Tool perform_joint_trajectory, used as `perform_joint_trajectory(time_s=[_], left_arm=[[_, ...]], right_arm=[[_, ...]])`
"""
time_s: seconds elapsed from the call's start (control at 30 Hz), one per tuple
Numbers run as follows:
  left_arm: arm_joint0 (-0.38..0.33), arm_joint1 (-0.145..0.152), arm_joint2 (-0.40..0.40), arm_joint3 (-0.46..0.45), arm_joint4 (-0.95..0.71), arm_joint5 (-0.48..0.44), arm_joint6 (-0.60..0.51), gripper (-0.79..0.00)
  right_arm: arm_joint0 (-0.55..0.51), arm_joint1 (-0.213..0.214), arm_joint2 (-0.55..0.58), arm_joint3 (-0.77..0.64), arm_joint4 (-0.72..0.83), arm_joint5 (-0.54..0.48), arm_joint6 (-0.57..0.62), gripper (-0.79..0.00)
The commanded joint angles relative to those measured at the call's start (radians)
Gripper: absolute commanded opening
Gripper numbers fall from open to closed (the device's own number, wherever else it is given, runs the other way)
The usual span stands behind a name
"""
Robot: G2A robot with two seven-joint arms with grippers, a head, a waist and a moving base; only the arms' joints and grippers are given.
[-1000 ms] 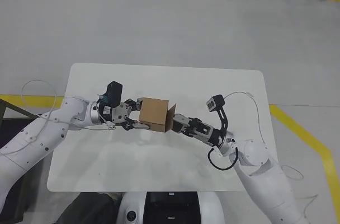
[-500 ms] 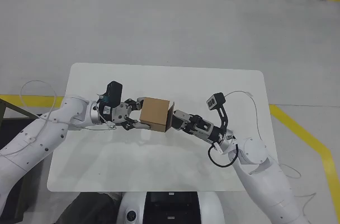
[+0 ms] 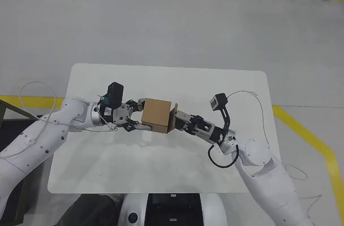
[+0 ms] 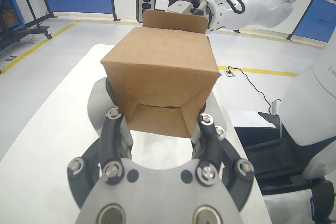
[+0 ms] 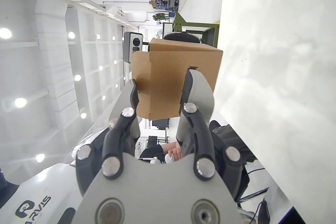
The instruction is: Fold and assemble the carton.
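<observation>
The carton [image 3: 156,114] is above the middle of the table [image 3: 217,85], between the 2 grippers. It is a brown cardboard box, already squared up into shape. Its bottom hangs well above the table.

The left gripper [image 3: 140,115] grasps the carton's left end, its 2 fingers [image 3: 139,103] clamped on opposite side walls. In the left wrist view the left gripper [image 4: 158,109] straddles the carton [image 4: 157,70] with 1 finger [image 4: 92,104] on each side. The end facing this camera is closed by its folded, interlocked panels. At the far end 1 flap [image 4: 173,21] stands up above the top face, and the right gripper [image 4: 181,8] is just behind it.

In the top view the right gripper [image 3: 177,120] is at the carton's right end, where the flap [image 3: 173,116] stands slightly ajar from the body. In the right wrist view the right gripper [image 5: 162,82] has its 2 fingers [image 5: 195,93] spread apart, clenched on nothing. Both tips lie against the outer face of the flap [image 5: 157,93] (1 near the edge that juts past the carton's top, the other nearer the table [image 5: 275,51]). Beyond the flap, the carton [image 5: 183,45] shows a side wall.
</observation>
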Motion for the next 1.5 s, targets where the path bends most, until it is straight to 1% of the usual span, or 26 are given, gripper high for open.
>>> perform_joint_trajectory(time_s=[0.0, 0.13, 0.2, 0.47, 0.77, 1.07, 1.23, 1.47], left_arm=[[0.002, 0.0, -0.002, -0.002, -0.001, 0.0, -0.002, -0.354], [0.004, 0.0, -0.006, -0.004, 0.0, 0.0, -0.004, -0.354], [0.006, -0.001, -0.008, -0.004, 0.0, 0.0, -0.003, -0.354], [0.012, -0.001, -0.018, -0.007, 0.001, 0.0, -0.006, -0.354], [0.017, -0.003, -0.026, -0.011, 0.004, 0.0, -0.02, -0.345], [0.024, -0.007, -0.038, -0.009, 0.009, 0.0, -0.036, -0.339], [0.029, -0.01, -0.047, -0.009, 0.011, 0.0, -0.044, -0.342], [0.04, -0.012, -0.061, -0.008, 0.012, 0.0, -0.037, -0.342]], right_arm=[[-0.003, 0.002, 0.004, -0.01, -0.02, 0.012, 0.0, -0.489], [-0.009, 0.005, 0.008, -0.025, -0.044, 0.032, -0.004, -0.533], [-0.011, 0.006, 0.007, -0.029, -0.052, 0.038, -0.008, -0.542], [-0.012, 0.006, 0.004, -0.037, -0.069, 0.043, -0.028, -0.533], [-0.012, 0.009, -0.01, -0.075, -0.159, 0.083, -0.062, -0.536], [-0.024, 0.01, -0.019, -0.119, -0.197, 0.112, -0.085, -0.539], [-0.021, 0.01, -0.033, -0.134, -0.234, 0.137, -0.104, -0.566], [-0.028, 0.008, -0.024, -0.131, -0.215, 0.136, -0.138, -0.588]])
